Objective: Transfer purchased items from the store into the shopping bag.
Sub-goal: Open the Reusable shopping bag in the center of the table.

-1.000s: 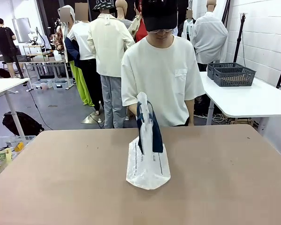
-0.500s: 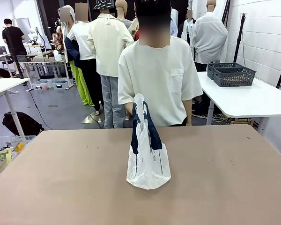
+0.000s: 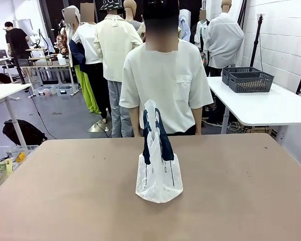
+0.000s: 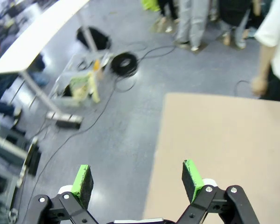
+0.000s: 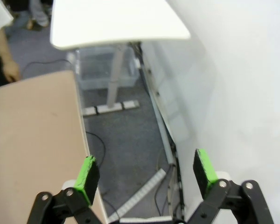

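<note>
The shopping bag (image 3: 159, 175) stands upright at the middle of the brown table (image 3: 65, 201), whitish and crinkly, with its navy handles (image 3: 158, 135) sticking up. No hand touches it. The purchased items and the store are out of view. In the left wrist view my left gripper (image 4: 135, 179) is open over the table's left edge and the floor, nothing between its green pads. In the right wrist view my right gripper (image 5: 147, 175) is open too, hanging past the table's right edge above the floor.
A person in a white T-shirt (image 3: 163, 83) stands at the far side just behind the bag, arms down. A white side table (image 3: 271, 108) at the back right carries two dark grey lattice baskets (image 3: 248, 79). Cables and a clear bin (image 4: 81, 84) lie on the floor to the left.
The person has let go of the bag's handles, straightened up and dropped both arms. The bag now stands on its own. Neither gripper's opening has changed.
</note>
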